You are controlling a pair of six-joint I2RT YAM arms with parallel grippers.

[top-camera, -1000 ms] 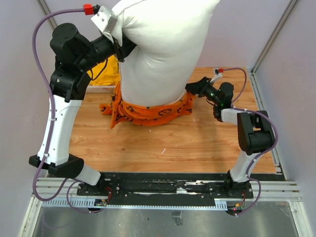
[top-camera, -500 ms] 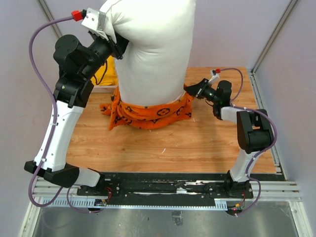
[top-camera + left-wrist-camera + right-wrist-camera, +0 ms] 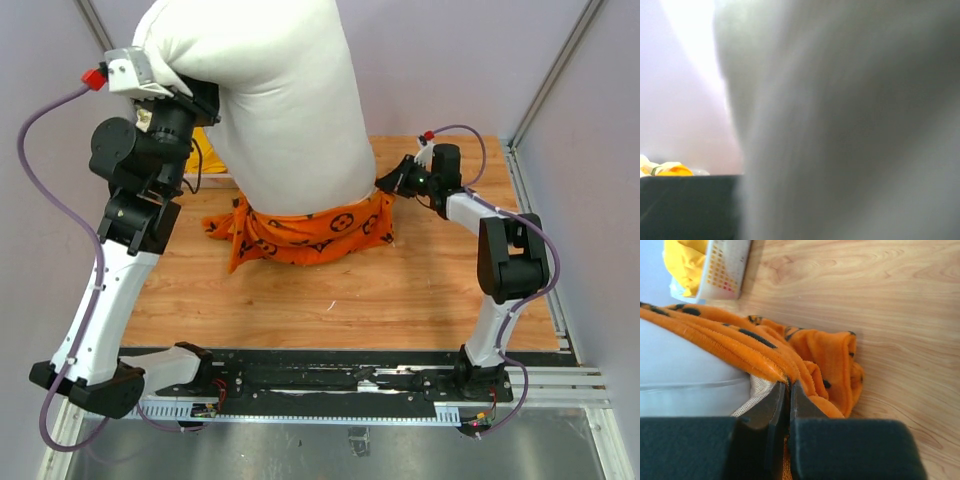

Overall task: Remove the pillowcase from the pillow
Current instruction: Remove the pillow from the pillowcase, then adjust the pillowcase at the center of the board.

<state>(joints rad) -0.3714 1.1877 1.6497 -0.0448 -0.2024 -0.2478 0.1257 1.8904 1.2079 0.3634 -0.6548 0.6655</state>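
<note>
Your wooden table (image 3: 420,290) carries the white pillow (image 3: 280,100), which stands upright and leans left, its lower end inside the orange monogram pillowcase (image 3: 310,228) bunched around its base. At the far left sits a white basket (image 3: 732,270) with a yellow cloth (image 3: 682,260) in it. Your right gripper (image 3: 788,386) is clenched on the pillowcase hem beside the pillow. Your left gripper (image 3: 190,98) is clamped on the pillow's upper left corner, holding it.
</note>
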